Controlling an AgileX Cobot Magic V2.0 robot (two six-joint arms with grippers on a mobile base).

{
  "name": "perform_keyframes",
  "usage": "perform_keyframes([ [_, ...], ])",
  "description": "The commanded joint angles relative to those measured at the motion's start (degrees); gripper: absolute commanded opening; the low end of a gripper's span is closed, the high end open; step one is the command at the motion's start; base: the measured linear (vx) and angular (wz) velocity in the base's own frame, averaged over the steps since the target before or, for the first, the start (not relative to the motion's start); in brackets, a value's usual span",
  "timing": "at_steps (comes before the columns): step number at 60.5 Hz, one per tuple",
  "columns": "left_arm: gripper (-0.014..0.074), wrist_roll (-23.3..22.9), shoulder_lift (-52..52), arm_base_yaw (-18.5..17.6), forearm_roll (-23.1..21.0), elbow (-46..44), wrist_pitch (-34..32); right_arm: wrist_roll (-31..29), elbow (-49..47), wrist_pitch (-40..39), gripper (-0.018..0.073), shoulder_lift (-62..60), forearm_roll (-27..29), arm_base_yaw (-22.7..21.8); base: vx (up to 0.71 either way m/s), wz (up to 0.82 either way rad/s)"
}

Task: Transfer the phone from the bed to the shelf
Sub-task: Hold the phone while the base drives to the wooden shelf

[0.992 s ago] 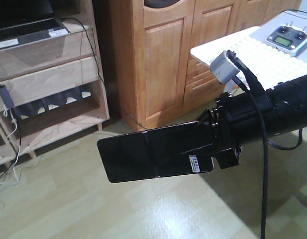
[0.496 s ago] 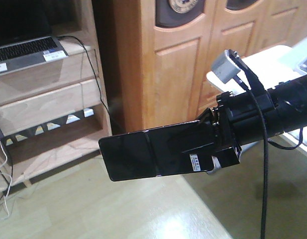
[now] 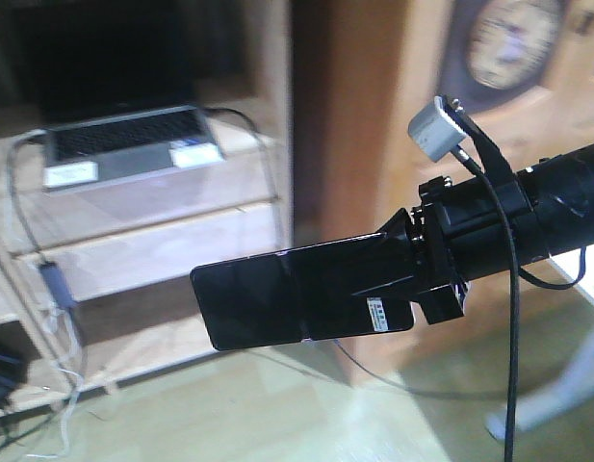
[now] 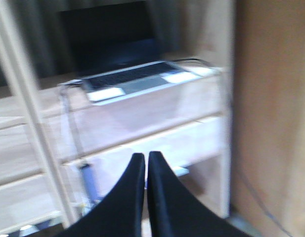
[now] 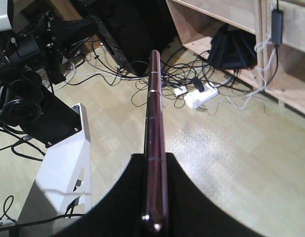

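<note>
- Exterior front-facing view: we see the light natural-wood plank shelf [image 3: 181,207] at left, blurred.
- Silver laptop w/ black screen [image 3: 133,144] sits open on one of its upper boards.
- Black right gripper [image 3: 359,289] is clamped on the glossy black slab phone [image 3: 253,306], held in mid-air over the pale floor [image 3: 277,414], near the shelf, not touching it.
- Right wrist cam: we see the phone edge-on, rose-gold rim up.
- Black left gripper [image 4: 145,170]: fingers pressed together, nothing between, pointing at the shelf.
</note>
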Motion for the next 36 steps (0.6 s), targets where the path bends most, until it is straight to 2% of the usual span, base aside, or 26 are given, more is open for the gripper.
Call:
perform_keyframes([
  [1,0.0001,-0.22,-0.6,-0.12,-0.26,-1.46,-4.19,-0.36,-1.51,4.36,-0.0001,-1.91,4.94,-0.07,0.39,0.46],
  [36,0.0001,-0.22,-0.6,-0.12,-0.26,-1.46,-4.19,-0.36,-1.51,4.36,-0.0001,-1.91,4.94,-0.07,0.35,0.4],
])
